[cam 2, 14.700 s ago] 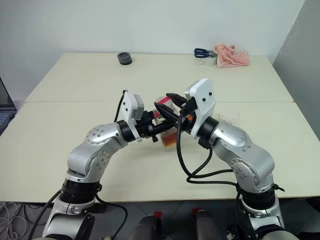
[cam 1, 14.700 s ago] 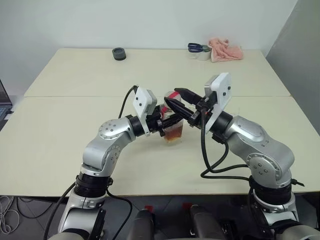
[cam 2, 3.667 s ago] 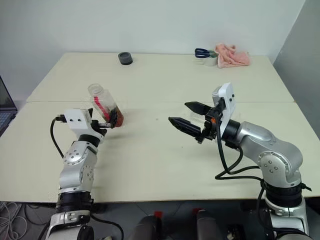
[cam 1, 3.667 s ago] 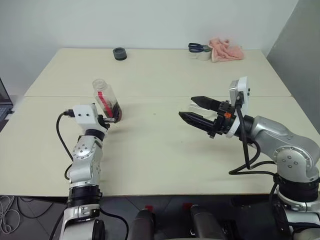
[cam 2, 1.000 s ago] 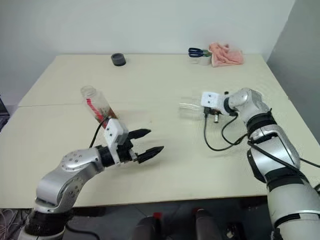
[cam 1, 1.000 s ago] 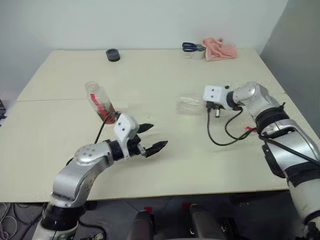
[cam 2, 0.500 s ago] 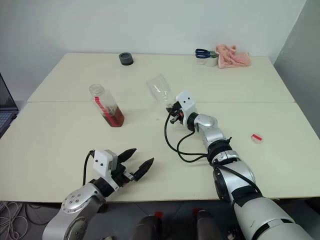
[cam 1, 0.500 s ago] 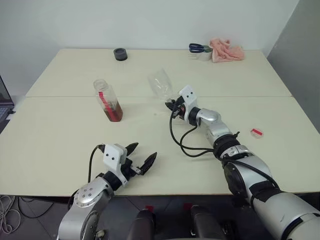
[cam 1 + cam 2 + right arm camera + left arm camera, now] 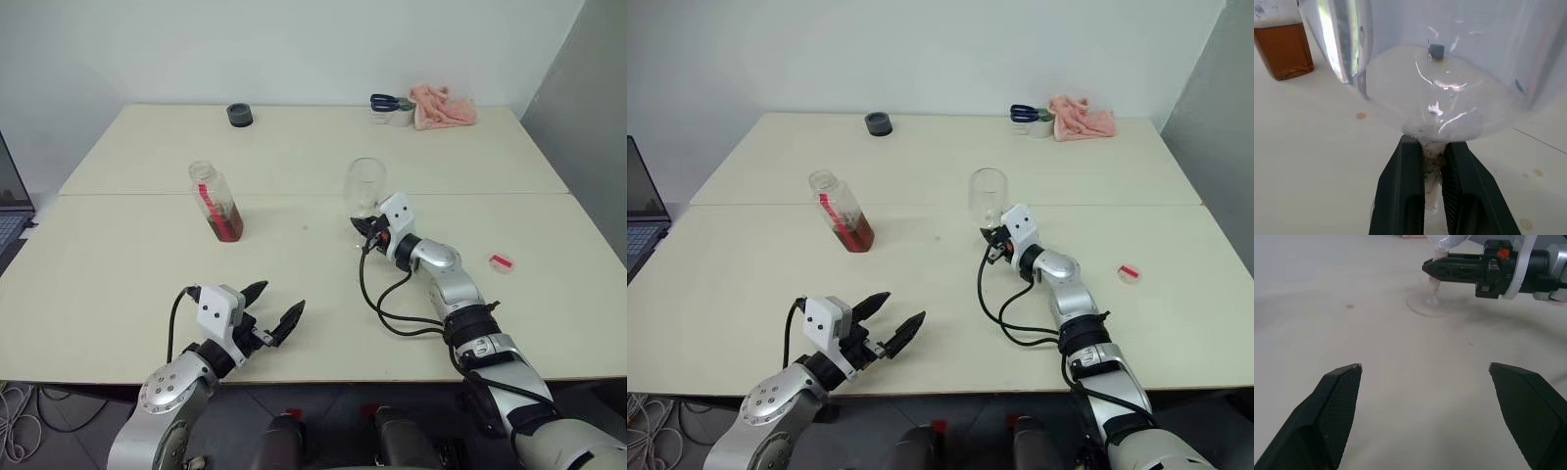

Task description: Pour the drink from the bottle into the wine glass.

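At the worktop's (image 9: 118, 255) ten o'clock, the uncapped clear bottle (image 9: 215, 201) stands with amber drink (image 9: 224, 222) low inside. The left gripper (image 9: 274, 313) is spread empty. At centre, the upright, empty wine glass (image 9: 363, 186) is pinched at its stem by the right gripper's (image 9: 1425, 196) fingers.

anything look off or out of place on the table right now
Mostly tidy. The small red cap lies loose on the cream table, far from the uncapped clear plastic bottle of amber-brown drink. The clear stemmed wine glass stands upright, empty, its stem pinched by the right gripper. A few small brownish drops visible.
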Available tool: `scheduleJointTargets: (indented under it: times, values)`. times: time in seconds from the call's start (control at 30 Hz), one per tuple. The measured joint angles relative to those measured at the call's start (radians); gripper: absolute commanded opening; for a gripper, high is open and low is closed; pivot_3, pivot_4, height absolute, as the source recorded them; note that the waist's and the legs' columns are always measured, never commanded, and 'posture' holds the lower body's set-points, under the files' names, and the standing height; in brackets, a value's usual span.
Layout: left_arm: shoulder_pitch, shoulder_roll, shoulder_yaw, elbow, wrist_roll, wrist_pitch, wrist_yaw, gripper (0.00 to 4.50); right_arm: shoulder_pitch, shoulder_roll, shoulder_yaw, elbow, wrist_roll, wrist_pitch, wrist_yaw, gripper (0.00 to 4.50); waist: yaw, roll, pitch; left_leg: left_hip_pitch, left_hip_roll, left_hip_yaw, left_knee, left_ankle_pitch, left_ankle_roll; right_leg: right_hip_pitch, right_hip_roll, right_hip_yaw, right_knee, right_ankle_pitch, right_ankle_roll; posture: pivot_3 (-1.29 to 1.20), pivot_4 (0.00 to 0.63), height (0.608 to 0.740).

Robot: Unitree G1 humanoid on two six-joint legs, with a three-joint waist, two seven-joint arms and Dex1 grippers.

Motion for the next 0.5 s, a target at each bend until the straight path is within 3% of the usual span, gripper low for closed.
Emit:
scheduleJointTargets:
  times: [0.23, 0.5]
  values:
    - [0.032, -0.013, 0.024, 0.000, 0.003, -0.023, 0.030, 4.50, -0.056, 0.058, -0.020, 0.088, 0.029, -0.022, -0.032, 0.18, -0.017, 0.000, 0.000, 0.000, 0.004, 0.000, 0.000, 0.000, 0.000, -0.001, 0.004, 0.001, 0.001, 0.000, -0.001, 0.00, 0.150, 0.740]
    - [0.042, -0.021, 0.050, 0.021, 0.021, -0.072, 0.058, 4.50, -0.175, 0.122, -0.053, 0.331, 0.029, -0.159, -0.085, 0.18, -0.024, 0.001, 0.001, 0.000, 0.004, 0.000, -0.002, 0.000, 0.000, -0.002, 0.004, 0.001, 0.001, -0.001, -0.002, 0.00, 0.150, 0.740]
